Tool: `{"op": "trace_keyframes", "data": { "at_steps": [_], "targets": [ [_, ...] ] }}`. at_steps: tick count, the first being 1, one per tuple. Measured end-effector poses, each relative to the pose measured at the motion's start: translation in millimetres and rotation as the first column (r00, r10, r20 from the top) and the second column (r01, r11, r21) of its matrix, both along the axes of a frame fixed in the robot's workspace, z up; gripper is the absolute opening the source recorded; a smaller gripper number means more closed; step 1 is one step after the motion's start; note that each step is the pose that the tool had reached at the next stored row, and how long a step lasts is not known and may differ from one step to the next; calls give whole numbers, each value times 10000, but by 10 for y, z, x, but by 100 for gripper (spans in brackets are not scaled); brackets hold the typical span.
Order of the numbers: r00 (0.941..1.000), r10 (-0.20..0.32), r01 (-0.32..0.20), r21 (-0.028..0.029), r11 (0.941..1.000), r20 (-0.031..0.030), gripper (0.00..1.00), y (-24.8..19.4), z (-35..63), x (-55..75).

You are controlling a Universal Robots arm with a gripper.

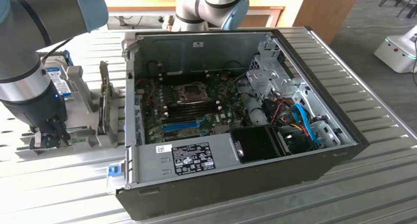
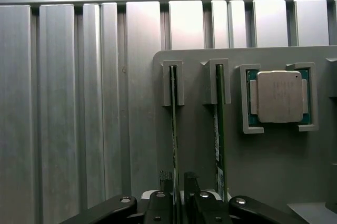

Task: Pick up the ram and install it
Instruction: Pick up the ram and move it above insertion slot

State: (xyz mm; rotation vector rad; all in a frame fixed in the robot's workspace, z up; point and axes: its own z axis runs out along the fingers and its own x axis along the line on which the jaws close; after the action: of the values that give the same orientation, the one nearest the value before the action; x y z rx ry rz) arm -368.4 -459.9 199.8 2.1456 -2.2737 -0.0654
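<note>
**Gripper.** The gripper (image 2: 178, 181) sits low over the grey holder (image 2: 195, 148), astride the ram (image 2: 174, 124). Whether it is clamped on the board or only brackets it cannot be told.

**Location of the ram.** The ram stands on edge in the slot nearest the holder's edge. A second stick (image 2: 218, 124) stands in the neighbouring slot, just beside it. A processor (image 2: 279, 97) lies flat in its own pocket further along. In the exterior view, the holder is on the ribbed table (image 2: 79, 103) at the exterior view's left, right beside the open computer case (image 1: 215, 187).

**Step in hand (judged): grasping the ram.**
- Centre the grip on the board's thickness.
- Keep the grip parallel to the board's length, so the board does not twist against the slot guides.
- Stay clear of the second stick.
- Use moderate force, as the board is thin and probably flexes.
</note>
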Motion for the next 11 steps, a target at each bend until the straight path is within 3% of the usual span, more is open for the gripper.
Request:
{"op": "trace_keyframes", "data": {
  "at_steps": [11],
  "targets": [
    [10000, 0, 0, 0, 10000, 0, 24, 0, 0, 0]
  ]
}}
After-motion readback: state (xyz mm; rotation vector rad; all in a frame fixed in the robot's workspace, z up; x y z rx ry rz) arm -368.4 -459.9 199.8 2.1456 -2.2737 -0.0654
